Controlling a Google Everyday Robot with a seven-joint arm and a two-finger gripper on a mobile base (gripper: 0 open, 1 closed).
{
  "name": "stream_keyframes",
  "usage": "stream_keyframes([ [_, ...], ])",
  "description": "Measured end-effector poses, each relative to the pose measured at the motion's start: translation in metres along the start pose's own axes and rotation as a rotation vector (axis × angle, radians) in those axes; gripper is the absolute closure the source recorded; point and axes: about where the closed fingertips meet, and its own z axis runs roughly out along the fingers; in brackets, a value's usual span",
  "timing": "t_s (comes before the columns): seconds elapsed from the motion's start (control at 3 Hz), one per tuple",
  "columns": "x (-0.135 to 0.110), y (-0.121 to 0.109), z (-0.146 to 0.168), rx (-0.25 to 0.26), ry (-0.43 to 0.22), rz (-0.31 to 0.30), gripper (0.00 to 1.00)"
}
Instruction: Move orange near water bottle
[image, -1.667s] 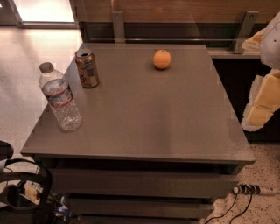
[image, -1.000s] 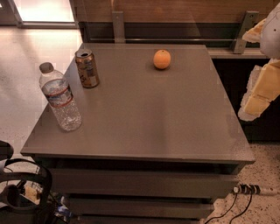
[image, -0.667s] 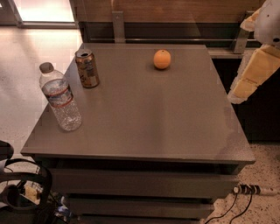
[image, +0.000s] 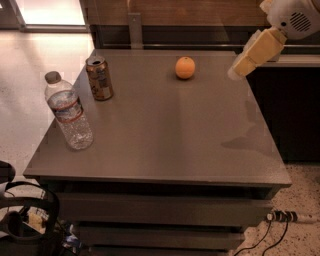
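my gripper (image: 240, 66): upper right of frame, right of orange, open and empty | orange (image: 185, 67): top centre, well apart from water bottle (image: 69, 114) at left | risk: I judge a glancing touch rolls the fruit away; soda can (image: 99, 78) near the path could topple

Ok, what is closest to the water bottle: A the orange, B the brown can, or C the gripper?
B: the brown can stands just behind the water bottle on the table, the orange sits apart near the far edge, and the gripper hangs over the far right corner.
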Motion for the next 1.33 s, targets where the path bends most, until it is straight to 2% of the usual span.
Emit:
stream_keyframes([
  [0.33, -0.019, -0.021, 0.036, 0.006, -0.1, 0.066, 0.0],
  [0.67, -0.019, -0.021, 0.036, 0.005, -0.101, 0.067, 0.0],
  [1.0, -0.027, -0.04, 0.065, -0.011, -0.167, 0.087, 0.0],
  [1.33, -0.028, -0.055, 0.108, -0.028, -0.258, 0.11, 0.0],
])
